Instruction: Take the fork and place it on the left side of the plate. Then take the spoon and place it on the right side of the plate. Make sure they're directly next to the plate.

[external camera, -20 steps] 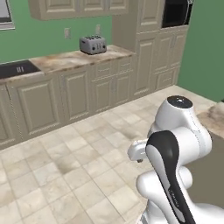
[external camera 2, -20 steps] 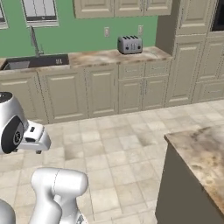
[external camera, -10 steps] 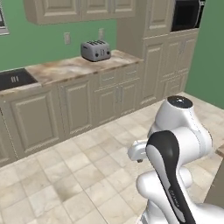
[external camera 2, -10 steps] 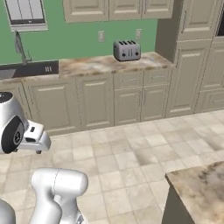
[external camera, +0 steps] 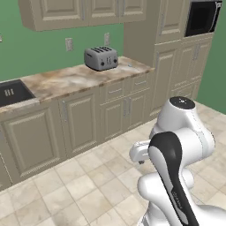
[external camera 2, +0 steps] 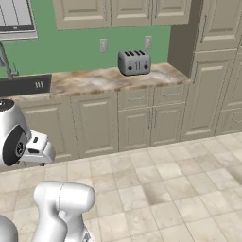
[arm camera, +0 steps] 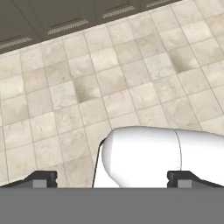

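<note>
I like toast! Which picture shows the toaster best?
The right base view: the toaster faces the camera squarely on the counter, slots visible. The left base view shows it too, at an angle. The hand view looks down at floor tiles.

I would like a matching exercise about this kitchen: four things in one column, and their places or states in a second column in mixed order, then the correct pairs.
Things:
1. toaster
2. sink
3. hand
4. wall oven

Places or states:
A. open, pointing down at the tiled floor
B. built into the tall cabinet, at the upper right of the left base view
C. standing on the marble counter, below the wall outlets
D. dark basin set into the counter's left end

Pairs: 1-C, 2-D, 3-A, 4-B
</note>
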### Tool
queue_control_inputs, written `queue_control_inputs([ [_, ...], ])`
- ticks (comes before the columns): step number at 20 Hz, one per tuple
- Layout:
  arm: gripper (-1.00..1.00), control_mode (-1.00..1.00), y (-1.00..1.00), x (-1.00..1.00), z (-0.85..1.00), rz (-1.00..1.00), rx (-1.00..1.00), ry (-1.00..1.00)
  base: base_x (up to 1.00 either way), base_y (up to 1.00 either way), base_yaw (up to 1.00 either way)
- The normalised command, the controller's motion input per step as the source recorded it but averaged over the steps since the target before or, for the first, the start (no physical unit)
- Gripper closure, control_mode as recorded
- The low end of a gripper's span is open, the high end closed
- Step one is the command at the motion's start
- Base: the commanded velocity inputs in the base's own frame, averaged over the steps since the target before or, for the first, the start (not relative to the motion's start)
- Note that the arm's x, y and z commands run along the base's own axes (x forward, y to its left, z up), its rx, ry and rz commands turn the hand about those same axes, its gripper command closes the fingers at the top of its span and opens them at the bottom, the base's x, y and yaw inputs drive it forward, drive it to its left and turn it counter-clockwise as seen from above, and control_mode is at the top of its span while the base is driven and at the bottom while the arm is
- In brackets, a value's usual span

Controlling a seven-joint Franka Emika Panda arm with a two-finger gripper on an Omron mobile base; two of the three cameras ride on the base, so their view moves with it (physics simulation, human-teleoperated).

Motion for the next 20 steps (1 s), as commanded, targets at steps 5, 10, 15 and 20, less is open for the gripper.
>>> queue_control_inputs([
  [5, -1.00, 1.00, 0.00, 0.00, 0.00, 0.00, 0.00, 0.00, 1.00, -0.04, 0.00],
  [10, -1.00, 1.00, 0.00, 0.00, 0.00, 0.00, 0.00, 0.00, 1.00, -0.33, 0.03],
  [15, -1.00, 1.00, 0.00, 0.00, 0.00, 0.00, 0.00, 0.00, 1.00, -0.62, 0.10],
  [20, -1.00, 1.00, 0.00, 0.00, 0.00, 0.00, 0.00, 0.00, 1.00, -0.72, 0.12],
])
